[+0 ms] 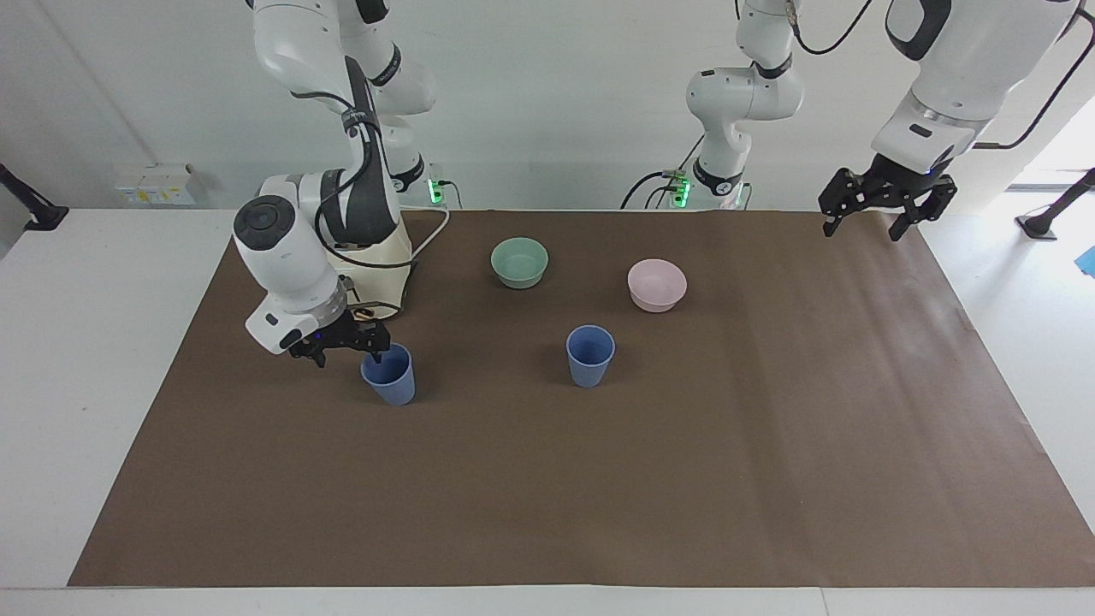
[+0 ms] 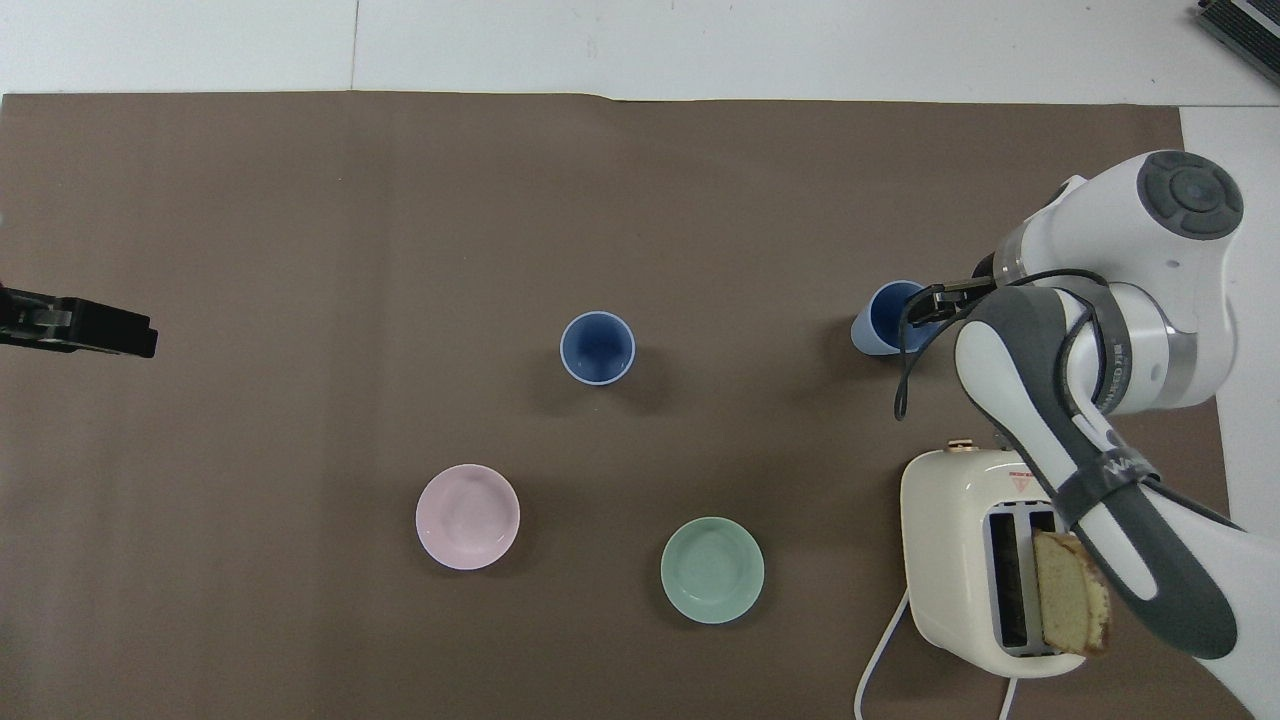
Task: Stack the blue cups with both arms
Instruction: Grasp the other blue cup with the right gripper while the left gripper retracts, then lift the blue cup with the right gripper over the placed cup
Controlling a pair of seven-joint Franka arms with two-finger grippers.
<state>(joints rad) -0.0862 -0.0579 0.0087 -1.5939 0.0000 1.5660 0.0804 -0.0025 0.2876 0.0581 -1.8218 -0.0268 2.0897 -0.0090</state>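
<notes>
Two blue cups stand upright on the brown mat (image 1: 599, 479). One cup (image 1: 590, 356) (image 2: 597, 347) is in the middle. The other cup (image 1: 389, 378) (image 2: 884, 320) is toward the right arm's end. My right gripper (image 1: 349, 354) (image 2: 932, 301) is low at this cup's rim and open; one finger is at or just inside the rim, and the other is outside it, toward the right arm's end of the table. My left gripper (image 1: 884, 205) (image 2: 80, 328) is open and empty, raised high over the mat's edge at the left arm's end.
A green bowl (image 1: 519, 262) (image 2: 712, 570) and a pink bowl (image 1: 657, 285) (image 2: 467, 517) sit nearer to the robots than the cups. A cream toaster (image 1: 381, 257) (image 2: 985, 560) holding a bread slice (image 2: 1070, 605) stands beside the right arm.
</notes>
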